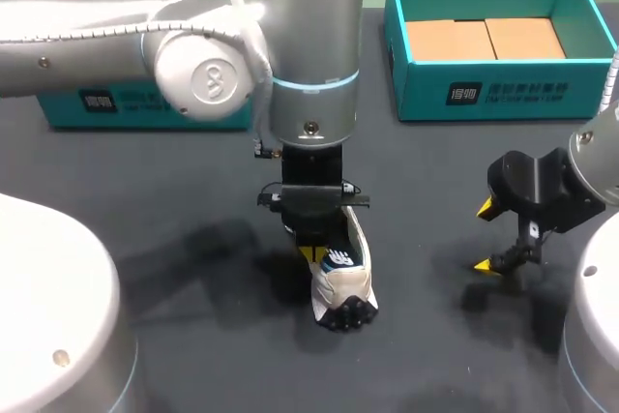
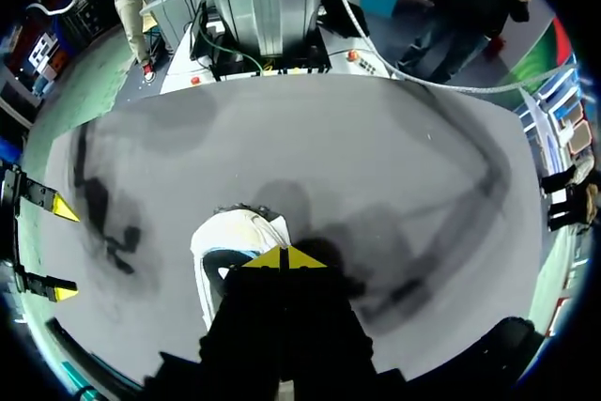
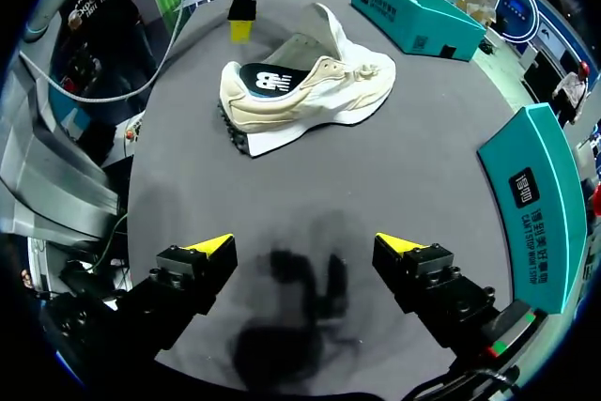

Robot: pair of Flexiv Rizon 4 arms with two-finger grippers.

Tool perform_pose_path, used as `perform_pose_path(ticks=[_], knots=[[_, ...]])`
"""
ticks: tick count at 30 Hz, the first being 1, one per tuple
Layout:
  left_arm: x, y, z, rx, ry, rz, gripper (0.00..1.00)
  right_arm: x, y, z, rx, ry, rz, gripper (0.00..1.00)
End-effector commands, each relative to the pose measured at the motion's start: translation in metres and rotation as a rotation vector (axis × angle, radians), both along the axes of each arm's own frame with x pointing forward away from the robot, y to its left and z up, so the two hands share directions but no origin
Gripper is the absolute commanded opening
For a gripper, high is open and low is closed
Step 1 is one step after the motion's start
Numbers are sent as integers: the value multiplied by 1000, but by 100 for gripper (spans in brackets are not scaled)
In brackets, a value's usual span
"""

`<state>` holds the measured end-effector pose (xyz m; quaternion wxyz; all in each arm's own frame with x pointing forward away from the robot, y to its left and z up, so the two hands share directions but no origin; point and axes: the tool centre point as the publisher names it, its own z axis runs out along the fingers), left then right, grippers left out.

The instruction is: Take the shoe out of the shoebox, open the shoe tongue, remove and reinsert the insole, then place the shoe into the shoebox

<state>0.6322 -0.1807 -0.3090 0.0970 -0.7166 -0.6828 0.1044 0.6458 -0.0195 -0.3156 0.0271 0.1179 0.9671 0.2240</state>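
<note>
Left fingers [image 2: 268,259] are pinched shut above the shoe [image 1: 341,282], while right fingers [image 3: 211,244] hang wide open, well to its right.

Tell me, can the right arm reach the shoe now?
Probably yes: the right tool is open and only bare table lies between it and the shoe, whose near side is free.

Shoe [image 1: 344,276] lies on table [image 1: 174,210] under left claw [image 1: 311,254], right claw [image 1: 488,237] rightward, shoeboxes [image 1: 503,92] [image 1: 68,108] behind.
</note>
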Motion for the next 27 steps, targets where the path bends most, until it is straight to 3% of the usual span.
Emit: perform_pose_path(ticks=[1, 11, 27], knots=[[3, -10, -19, 4, 11, 11, 0, -2, 0, 0, -1, -3, -1, 100], [16, -22, -33, 13, 24, 37, 0, -2, 0, 0, -1, -3, -1, 100], [14, -30, -65, 88, 19, 39, 0, -2, 0, 0, -1, -3, -1, 100]])
